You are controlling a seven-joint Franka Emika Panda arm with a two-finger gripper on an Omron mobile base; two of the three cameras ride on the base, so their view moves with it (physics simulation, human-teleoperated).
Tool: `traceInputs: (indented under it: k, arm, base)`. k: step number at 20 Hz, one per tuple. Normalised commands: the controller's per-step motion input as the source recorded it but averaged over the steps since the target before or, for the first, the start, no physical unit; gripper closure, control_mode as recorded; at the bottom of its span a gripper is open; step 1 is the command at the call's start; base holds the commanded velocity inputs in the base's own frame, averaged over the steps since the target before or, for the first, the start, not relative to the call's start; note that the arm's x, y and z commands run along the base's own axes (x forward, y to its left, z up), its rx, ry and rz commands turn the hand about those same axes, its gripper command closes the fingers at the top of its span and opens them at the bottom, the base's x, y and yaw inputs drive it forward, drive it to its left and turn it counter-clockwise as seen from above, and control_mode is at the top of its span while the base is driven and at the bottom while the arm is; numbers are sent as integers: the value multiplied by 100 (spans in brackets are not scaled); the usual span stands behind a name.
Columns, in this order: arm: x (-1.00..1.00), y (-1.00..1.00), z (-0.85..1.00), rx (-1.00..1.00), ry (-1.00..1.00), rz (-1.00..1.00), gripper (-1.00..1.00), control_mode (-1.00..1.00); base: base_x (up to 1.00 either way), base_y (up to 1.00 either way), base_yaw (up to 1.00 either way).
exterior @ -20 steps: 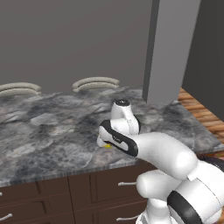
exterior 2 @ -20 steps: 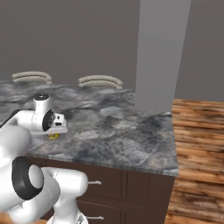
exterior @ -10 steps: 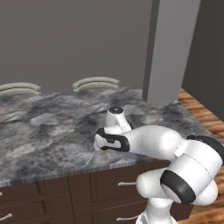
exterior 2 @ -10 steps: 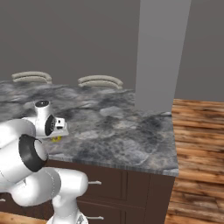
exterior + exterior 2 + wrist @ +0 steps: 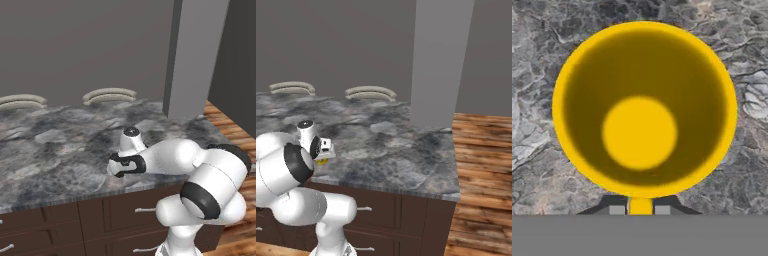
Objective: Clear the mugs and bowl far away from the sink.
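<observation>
arm point(image 5: 291, 170) low over counter point(image 5: 401, 150) near front edge; yellow mug point(image 5: 321, 161) under hand; pillar point(image 5: 438, 60) behind

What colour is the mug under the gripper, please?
Bright yellow; the mug looks darker and shaded inside. The hand view, looking straight down into it, shows this best.

The counter point(image 5: 60, 145) has a grey marbled stone top, mottled in dark and pale patches, above dark brown cabinet drawers point(image 5: 421, 210) with thin silver handles. Its right end stops at a wooden floor point(image 5: 481, 165), and a tall grey pillar point(image 5: 438, 60) stands at the counter's far right corner. Two pale curved chair backs point(image 5: 109, 95) show beyond the counter's far edge, left of the pillar. A yellow mug point(image 5: 643, 107) stands upright on the stone near the counter's front edge, well to the left of the pillar, its open mouth facing up and its inside bare.
</observation>
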Motion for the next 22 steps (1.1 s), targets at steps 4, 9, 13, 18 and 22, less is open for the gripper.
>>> traceInputs:
  k: [4,9,13,18,22]
  arm:
    - [0,0,47,0,0,0,-100,-100]
    - [-8,0,87,0,-4,0,-100,-100]
    - [-48,0,99,0,-10,0,-100,-100]
    - [-62,-3,100,0,-13,0,-100,-100]
    - [-74,-47,83,11,-9,0,-100,-100]
  base:
    - [0,0,0]
    - [0,0,0]
    - [0,0,0]
    - [0,0,0]
    - [0,0,0]
